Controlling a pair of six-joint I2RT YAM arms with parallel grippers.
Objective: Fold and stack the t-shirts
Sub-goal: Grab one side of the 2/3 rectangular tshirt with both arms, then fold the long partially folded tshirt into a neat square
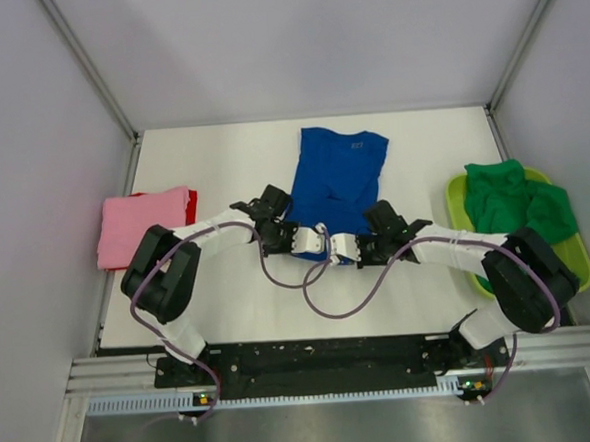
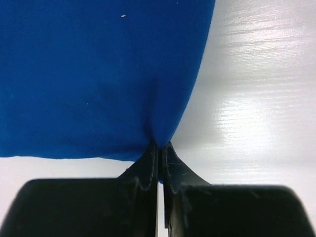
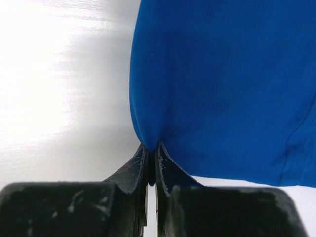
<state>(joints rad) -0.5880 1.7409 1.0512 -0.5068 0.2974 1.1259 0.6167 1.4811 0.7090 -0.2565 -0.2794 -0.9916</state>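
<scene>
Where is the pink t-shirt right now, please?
In the top view, the folded pink t-shirt lies on the table's left side, red cloth showing at its right edge.

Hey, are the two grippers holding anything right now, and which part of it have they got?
Both hold the blue t-shirt: the left gripper and the right gripper each pinch its near edge, one at each corner.

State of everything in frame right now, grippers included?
blue t-shirt: spread on the table, near edge pinched at two spots.
left gripper: shut on the blue t-shirt's edge.
right gripper: shut on the same edge.
pink t-shirt: folded, at left, on something red.
green t-shirts: crumpled, in the basket.
basket: upright, at right.
</scene>
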